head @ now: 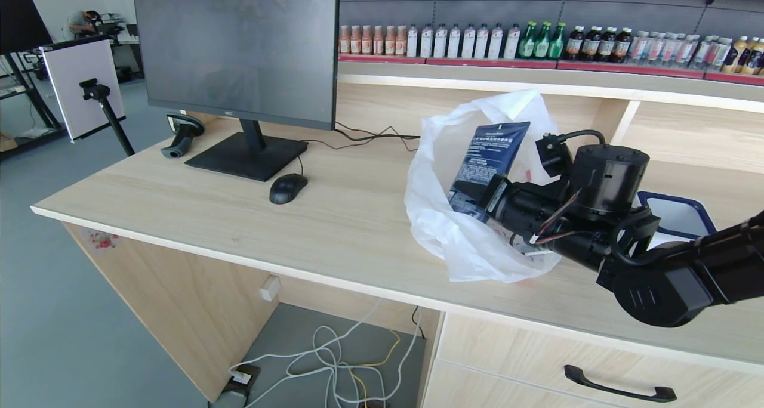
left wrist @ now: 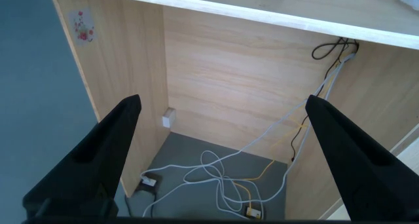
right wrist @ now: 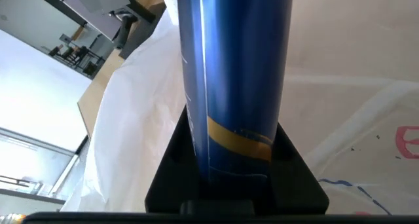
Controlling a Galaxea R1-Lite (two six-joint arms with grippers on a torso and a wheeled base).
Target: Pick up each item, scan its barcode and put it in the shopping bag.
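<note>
— Item 1?
— One blue pouch [head: 490, 151], upright, its lower end seemingly inside the mouth of the shopping bag [head: 439, 175]. There is white print on its face, too small to read, and a gold band near the bottom.
— Held by?
— The right gripper [head: 477, 200], fingers clamped on the pouch's lower end.
— Bag markings?
— White plastic with red and blue marks, illegible. It stands on the counter [head: 334, 217], at 3 o'clock from the mouse [head: 287, 188].
— And the left gripper [left wrist: 222, 106]?
— Jaws spread wide, nothing between them, facing the cables [left wrist: 216, 178] under the counter.
— The scanner [head: 179, 135]?
— At 9 o'clock from the monitor [head: 239, 44] stand.
</note>
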